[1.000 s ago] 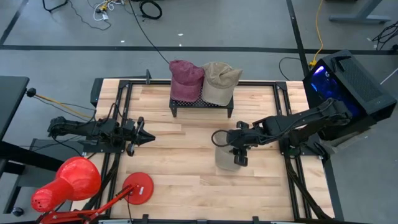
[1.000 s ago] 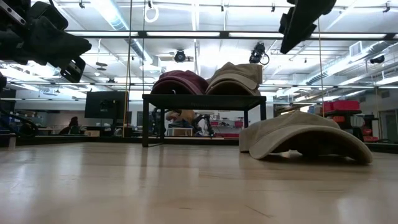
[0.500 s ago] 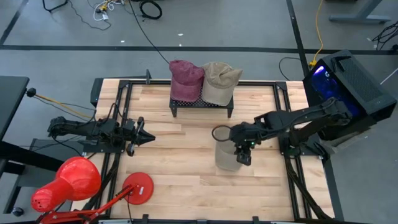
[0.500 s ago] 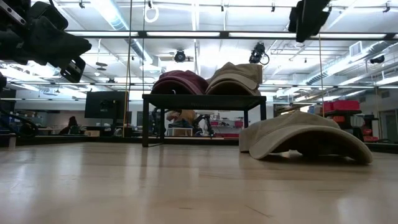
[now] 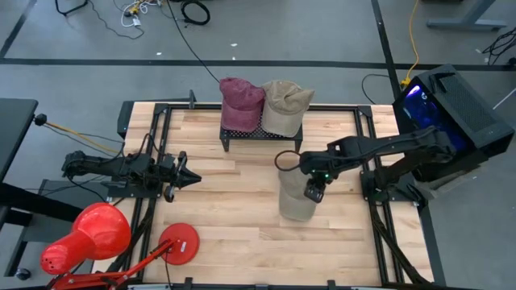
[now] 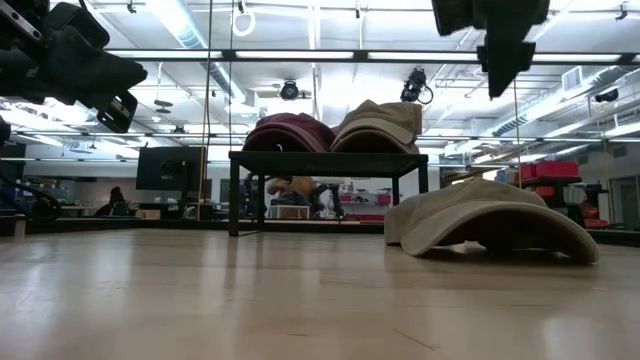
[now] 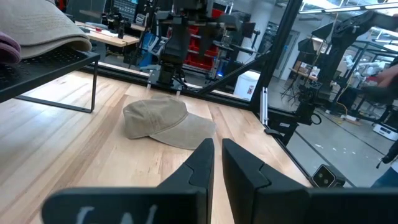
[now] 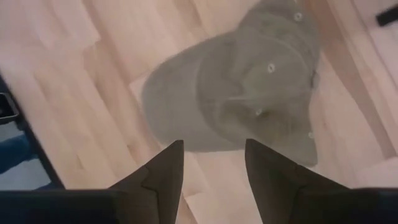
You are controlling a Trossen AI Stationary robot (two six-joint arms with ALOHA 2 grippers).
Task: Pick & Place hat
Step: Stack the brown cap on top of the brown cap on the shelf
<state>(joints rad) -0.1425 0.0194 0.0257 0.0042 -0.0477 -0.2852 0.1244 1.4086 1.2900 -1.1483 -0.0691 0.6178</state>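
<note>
The two dark fingers (image 8: 168,171) of the right gripper (image 5: 313,192) were spread apart with nothing between them, pointed down at the khaki hat (image 5: 294,200) and held well clear above it, as the right wrist view showed from the gripper's height. Over the last second the gripper had been moved a little right and back, to the hat's right edge, and its wrist had been turned, so that the hat was now framed between the fingertips in the right wrist view; this was judged to be the line-up for a descent and a grasp, with the pick itself not yet begun. The left gripper (image 5: 184,174) was kept unmoved at the table's left side, its fingers nearly closed on nothing. The hat lay flat on the wooden table (image 5: 234,234), right of centre and in front of the black rack (image 5: 260,138), on which a maroon hat (image 5: 240,103) and a second tan hat (image 5: 284,105) were resting. It looked soft and low-crowned, with small eyelets and a curved brim.
</note>
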